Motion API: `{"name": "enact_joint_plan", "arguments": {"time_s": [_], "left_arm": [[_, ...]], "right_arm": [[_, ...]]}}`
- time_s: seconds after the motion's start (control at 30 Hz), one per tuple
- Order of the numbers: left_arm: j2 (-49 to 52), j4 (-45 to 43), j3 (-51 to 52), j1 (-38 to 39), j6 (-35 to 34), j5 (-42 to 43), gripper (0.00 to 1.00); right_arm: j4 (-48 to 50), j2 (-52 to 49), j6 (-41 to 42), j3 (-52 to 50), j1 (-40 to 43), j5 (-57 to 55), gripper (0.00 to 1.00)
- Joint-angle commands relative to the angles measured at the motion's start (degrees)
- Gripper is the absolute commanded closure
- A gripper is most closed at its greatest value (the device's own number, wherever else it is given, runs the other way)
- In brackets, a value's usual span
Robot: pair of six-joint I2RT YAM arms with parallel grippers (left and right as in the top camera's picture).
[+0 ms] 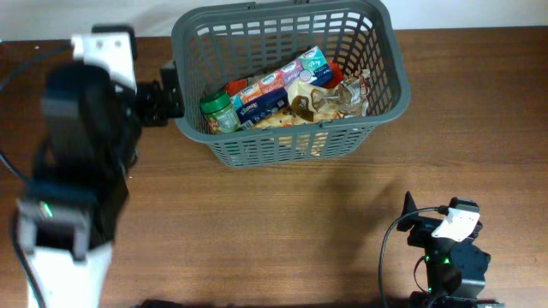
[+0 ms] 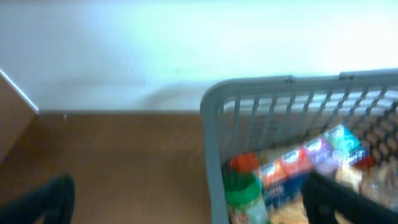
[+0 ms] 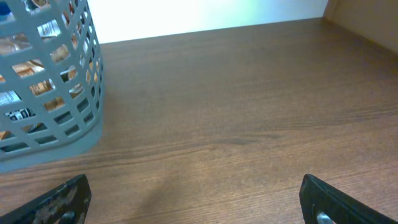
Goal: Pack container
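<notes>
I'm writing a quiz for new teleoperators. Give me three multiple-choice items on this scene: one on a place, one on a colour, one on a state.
1. Where in the basket does the jar sit?
A. At the end nearest the left gripper
B. At the end farthest from it
C. Outside it

2. What colour is the jar's lid?
A. Red
B. Green
C. White

3. How is the right gripper?
A. Shut on a box
B. Shut on the basket's rim
C. Open and empty

Answers:
1 A: from overhead, the jar stands inside the end beside the left gripper.
2 B: the lid shows green in the overhead and left wrist views.
3 C: its jaws stand wide apart over the table, with nothing between them.
</notes>
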State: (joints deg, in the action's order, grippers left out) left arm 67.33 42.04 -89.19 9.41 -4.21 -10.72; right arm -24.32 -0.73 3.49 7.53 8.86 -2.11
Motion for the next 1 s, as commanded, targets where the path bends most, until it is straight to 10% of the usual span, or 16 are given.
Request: {"name": "enact_joint_plan", "arguments": {"time_s": [0.0, 0.4, 0.97], "left_arm": [[-12.33, -12.83, 20.39, 0.13, -0.28, -0.79, 0.01], [-56.65, -49.99, 80.43, 0.13, -0.28, -0.76, 0.01], [-67.01, -38.38, 88.67, -1.31, -0.28, -0.70, 0.01]], "right_arm": [[0.13, 0.55, 0.61, -0.46, 0.15, 0.13, 0.02], [0.13, 0.55, 0.61, -0.46, 0.15, 0.15, 0.01], [0.13, 0.55, 0.61, -0.46, 0.15, 0.15, 0.01]]}}
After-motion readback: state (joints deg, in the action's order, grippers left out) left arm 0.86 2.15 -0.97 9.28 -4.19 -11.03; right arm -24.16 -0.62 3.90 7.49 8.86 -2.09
